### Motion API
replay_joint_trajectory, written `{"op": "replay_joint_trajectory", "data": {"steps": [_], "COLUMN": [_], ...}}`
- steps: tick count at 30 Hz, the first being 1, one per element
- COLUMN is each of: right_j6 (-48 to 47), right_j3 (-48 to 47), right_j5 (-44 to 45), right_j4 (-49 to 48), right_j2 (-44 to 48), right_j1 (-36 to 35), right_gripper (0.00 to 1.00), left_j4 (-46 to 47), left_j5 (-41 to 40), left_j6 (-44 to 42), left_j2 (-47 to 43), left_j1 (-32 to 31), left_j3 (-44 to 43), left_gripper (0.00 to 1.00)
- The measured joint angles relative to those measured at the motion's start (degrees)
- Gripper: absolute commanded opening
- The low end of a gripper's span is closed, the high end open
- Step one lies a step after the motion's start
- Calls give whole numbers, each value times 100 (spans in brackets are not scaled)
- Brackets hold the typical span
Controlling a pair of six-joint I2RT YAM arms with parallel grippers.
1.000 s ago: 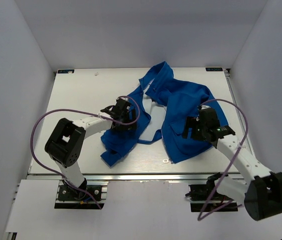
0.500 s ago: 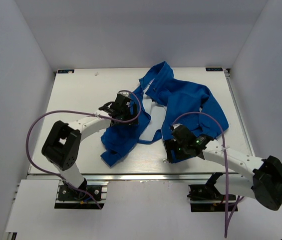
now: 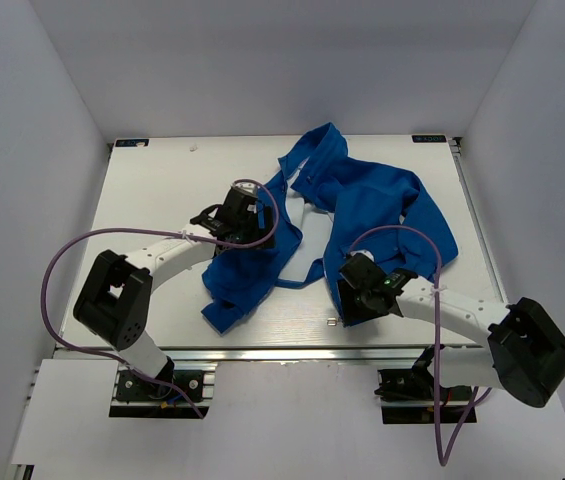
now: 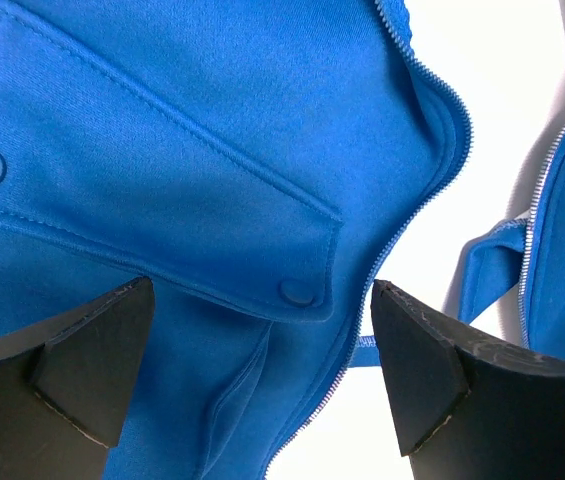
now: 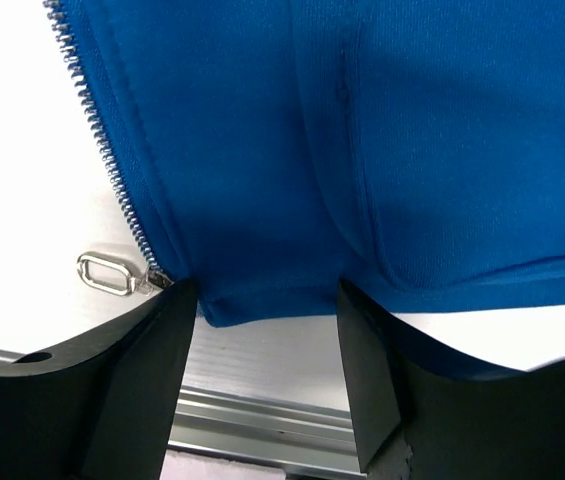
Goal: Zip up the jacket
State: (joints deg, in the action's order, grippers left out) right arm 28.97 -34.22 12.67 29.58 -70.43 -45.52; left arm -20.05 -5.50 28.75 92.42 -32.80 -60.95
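The blue jacket [image 3: 382, 215] lies open and crumpled on the white table, its two front panels apart. My left gripper [image 3: 234, 222] is open above the left panel. The left wrist view shows its open gripper [image 4: 262, 390] over a flap pocket [image 4: 162, 190] with a snap button [image 4: 297, 292], next to the zipper teeth [image 4: 402, 240]. My right gripper [image 3: 354, 300] is open at the right panel's bottom corner. In the right wrist view the open gripper [image 5: 267, 350] straddles the hem [image 5: 262, 300]. The silver zipper pull [image 5: 107, 272] lies just left of it.
The table's front aluminium rail [image 5: 262, 420] runs right under my right gripper. White walls enclose the table [image 3: 162, 180] on three sides. Purple cables loop from both arms. The jacket's sleeve [image 3: 312, 150] reaches toward the back.
My right arm swung from over the right panel down and left to its bottom hem corner near the front edge. My left gripper shifted slightly back over the left panel.
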Motion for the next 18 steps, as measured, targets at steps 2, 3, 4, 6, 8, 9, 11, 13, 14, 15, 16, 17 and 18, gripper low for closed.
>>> {"op": "replay_joint_trajectory", "data": {"steps": [2,3,4,6,8,9,11,13,14,15,16,17,18], "right_j6": [2,0,0,-2,-22,-28,-52,-81,-90,-98,-114,-129,-142], "right_j3": [0,0,0,0,-4,-11,-20,-22,-20,-20,-20,-22,-28], "right_j5": [9,15,26,35,52,66,85,96,107,114,120,129,133], "right_j4": [-50,-79,-109,-142,-164,-166,-181,-214,-229,-243,-262,-275,-275], "right_j2": [-61,-87,-109,-133,-162,-175,-195,-197,-197,-197,-203,-210,-223], "right_j1": [0,0,0,-2,-9,-17,-26,-26,-28,-33,-42,-46,-57], "right_gripper": [65,65,66,68,68,68,67,67,66,66,66,65,65], "left_j4": [2,0,2,2,9,17,28,37,37,37,37,37,35], "left_j5": [35,48,70,122,170,190,210,216,219,219,219,219,216], "left_j6": [-2,-4,-4,-7,-24,-26,-28,-31,-35,-37,-46,-48,-52], "left_j2": [-4,-9,-15,-31,-52,-66,-85,-101,-103,-105,-107,-107,-107], "left_j1": [2,2,2,2,2,2,2,2,2,2,2,2,2], "left_j3": [26,37,48,61,63,63,63,63,63,63,63,63,63], "left_gripper": [98,98,98,98,98,98,98,98,98,98,98,98,98]}}
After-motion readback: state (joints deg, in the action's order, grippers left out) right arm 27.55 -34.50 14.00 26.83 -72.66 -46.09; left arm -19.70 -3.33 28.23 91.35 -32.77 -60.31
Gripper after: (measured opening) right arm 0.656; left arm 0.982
